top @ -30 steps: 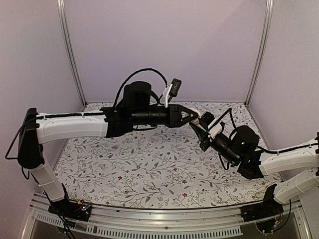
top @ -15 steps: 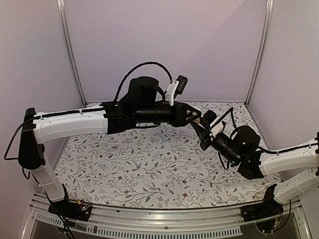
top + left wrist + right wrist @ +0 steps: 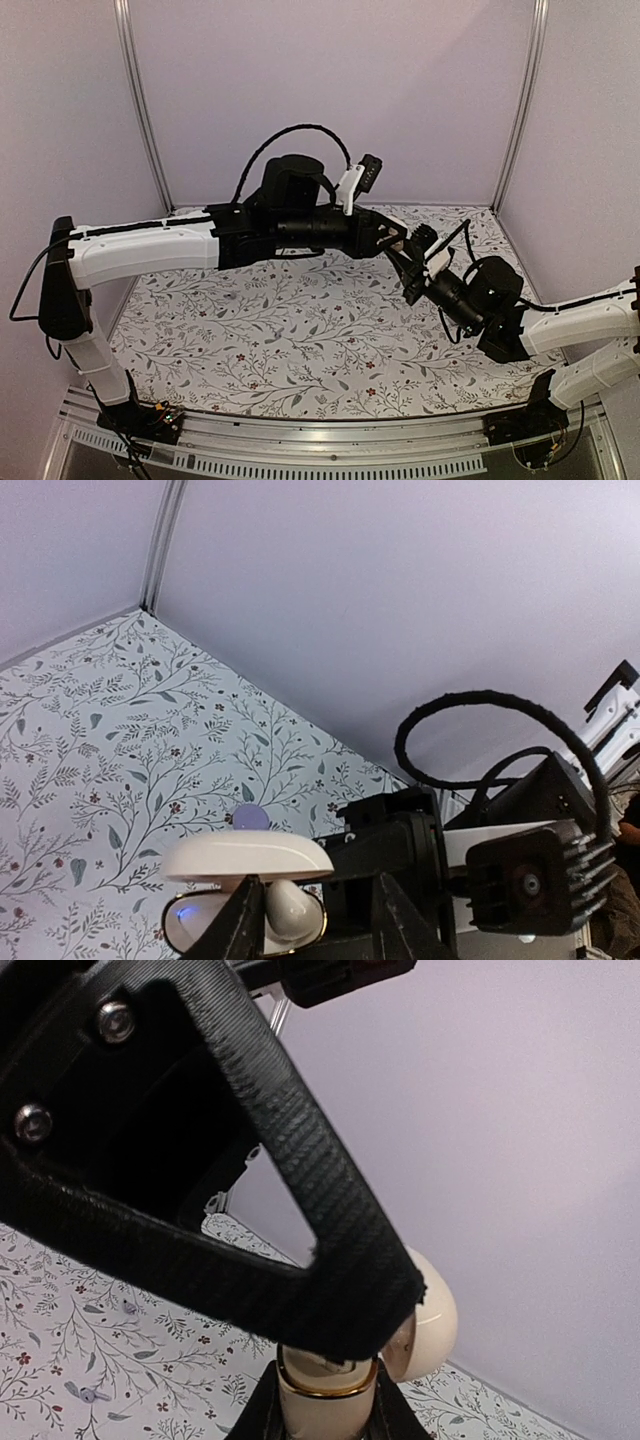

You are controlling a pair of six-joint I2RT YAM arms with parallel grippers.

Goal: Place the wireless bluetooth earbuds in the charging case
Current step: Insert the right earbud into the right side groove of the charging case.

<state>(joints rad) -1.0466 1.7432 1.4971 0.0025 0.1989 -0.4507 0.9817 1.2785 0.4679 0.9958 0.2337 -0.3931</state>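
Around the two grippers, which meet above the far right part of the floral table cover (image 3: 300, 330), there is open room. The lavender back wall (image 3: 330, 90) lies beyond the fingertips, and the metal corner posts (image 3: 140, 100) stand well apart on either side. A black cable (image 3: 480, 705) loops in the air behind the right gripper's body.

The cover is flat, pale, and printed with grey sprigs and small red flowers. The charging case (image 3: 200, 925) is a smooth, glossy cream shell, rounded like a pebble. It has a thin gold rim around its base and a blue light glowing inside. Its domed lid (image 3: 245, 858) is hinged up. The left finger crossing the right wrist view is black, ribbed and triangular, with two screws.

The right gripper (image 3: 325, 1405) has its fingers pressed onto the case's base from both sides, pinching it just below the gold rim. The left gripper (image 3: 318, 885) has its fingers spread. The earbud (image 3: 290, 908), a small rounded cream piece, sits in the open case between them. It lies just beside one finger, with a gap to the other. A small purple rounded piece (image 3: 250, 817) lies on the cover beyond the left fingertips, apart from the case.
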